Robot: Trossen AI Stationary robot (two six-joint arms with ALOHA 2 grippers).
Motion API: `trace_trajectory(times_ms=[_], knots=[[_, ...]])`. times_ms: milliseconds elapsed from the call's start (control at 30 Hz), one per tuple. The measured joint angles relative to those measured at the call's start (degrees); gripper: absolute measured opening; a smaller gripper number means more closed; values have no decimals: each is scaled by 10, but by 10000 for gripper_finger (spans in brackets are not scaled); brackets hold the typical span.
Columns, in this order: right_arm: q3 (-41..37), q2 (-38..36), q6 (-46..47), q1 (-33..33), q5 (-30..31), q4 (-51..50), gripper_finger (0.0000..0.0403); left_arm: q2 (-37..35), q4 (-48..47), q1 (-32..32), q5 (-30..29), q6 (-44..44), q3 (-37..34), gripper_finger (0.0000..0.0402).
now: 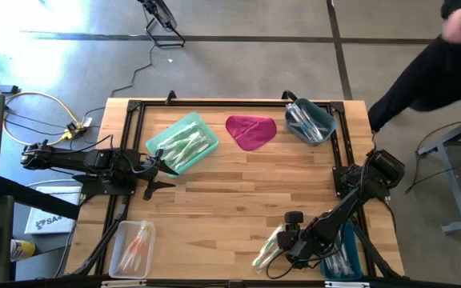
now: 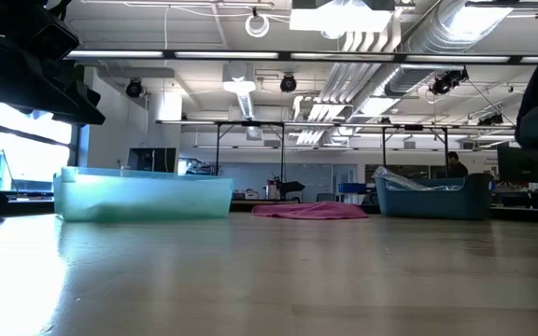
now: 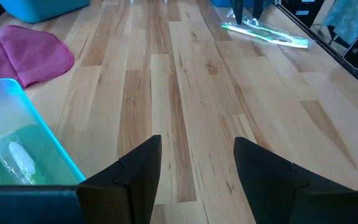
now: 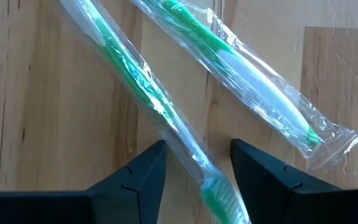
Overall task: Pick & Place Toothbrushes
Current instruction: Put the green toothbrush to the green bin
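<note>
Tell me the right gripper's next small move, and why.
Probably lower and close on the nearer green toothbrush. The right gripper hovers open right above it, its wrapped handle running between the fingers, nothing held; a second toothbrush lies beside it.

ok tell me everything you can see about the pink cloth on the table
The magenta cloth lies flat on the wooden table near its far edge, between the light teal bin and the darker blue bin, touching neither. It looks like soft fabric, folded over itself into a rounded, lopsided shape, with a crease showing. In the low view it is a low, slightly mounded heap. Nothing rests on it, and neither gripper is near it.
</note>
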Motion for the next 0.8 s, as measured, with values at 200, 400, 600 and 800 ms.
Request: trace_trajectory(times_ms=[200, 400, 600, 800], knots=[[0, 1, 1, 1, 0, 0, 172, 0, 0, 0, 0, 0, 0, 196], [-1, 2, 2, 1, -3, 0, 144, 0, 0, 0, 0, 0, 0, 196], [-1, 3, -1, 1, -3, 0, 100, 0, 0, 0, 0, 0, 0, 196], [-2, 3, -1, 1, -4, 0, 60, 0, 0, 0, 0, 0, 0, 196]])
